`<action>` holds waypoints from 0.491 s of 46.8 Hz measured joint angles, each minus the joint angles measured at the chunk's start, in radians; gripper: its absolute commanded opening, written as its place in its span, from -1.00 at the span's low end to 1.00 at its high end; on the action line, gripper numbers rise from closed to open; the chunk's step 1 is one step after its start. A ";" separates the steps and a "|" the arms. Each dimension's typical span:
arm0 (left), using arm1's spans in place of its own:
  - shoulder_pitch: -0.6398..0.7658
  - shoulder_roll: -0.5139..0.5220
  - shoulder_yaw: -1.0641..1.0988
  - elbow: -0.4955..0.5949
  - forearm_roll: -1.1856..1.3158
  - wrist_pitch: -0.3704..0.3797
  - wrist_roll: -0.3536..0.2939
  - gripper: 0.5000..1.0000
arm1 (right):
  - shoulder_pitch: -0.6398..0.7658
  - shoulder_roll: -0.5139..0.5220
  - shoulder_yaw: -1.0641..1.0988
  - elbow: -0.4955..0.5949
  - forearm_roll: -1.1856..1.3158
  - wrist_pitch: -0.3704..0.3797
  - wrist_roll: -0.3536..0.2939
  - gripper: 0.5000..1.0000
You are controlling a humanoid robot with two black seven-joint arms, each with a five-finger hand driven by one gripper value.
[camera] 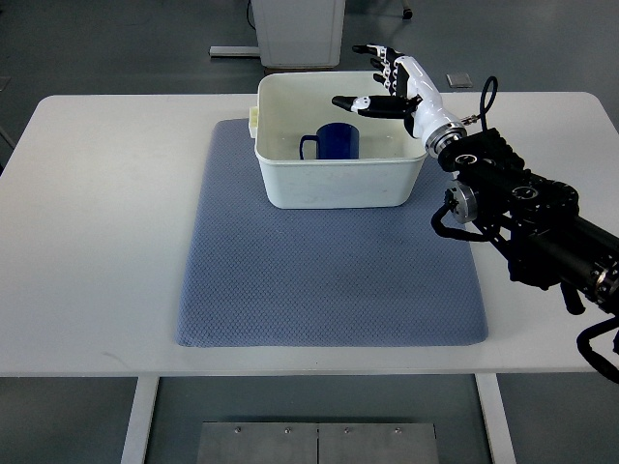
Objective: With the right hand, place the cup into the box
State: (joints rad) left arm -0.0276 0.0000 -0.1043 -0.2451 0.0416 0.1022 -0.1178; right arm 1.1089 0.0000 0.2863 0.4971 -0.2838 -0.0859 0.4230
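Observation:
A dark blue cup with a handle on its left stands upright inside the white box, near the box's middle. My right hand hovers over the box's back right corner, above and to the right of the cup. Its white and black fingers are spread and hold nothing. The black right arm reaches in from the picture's right edge across the table. My left arm does not show.
The box sits on the far part of a blue-grey mat on a white table. A white cabinet base stands behind the table. A small grey plate lies on the floor beyond the table's far edge.

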 measured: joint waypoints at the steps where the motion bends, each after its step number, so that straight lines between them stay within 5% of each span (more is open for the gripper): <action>1: 0.000 0.000 0.000 0.000 0.000 0.000 0.000 1.00 | 0.000 0.000 0.005 0.001 0.000 0.000 0.000 0.96; 23: 0.000 0.000 0.000 0.001 0.000 0.000 0.001 1.00 | 0.001 0.000 0.013 0.007 0.000 0.004 -0.008 1.00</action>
State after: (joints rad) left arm -0.0281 0.0000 -0.1043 -0.2443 0.0415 0.1022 -0.1173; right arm 1.1098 0.0000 0.2991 0.5045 -0.2837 -0.0818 0.4149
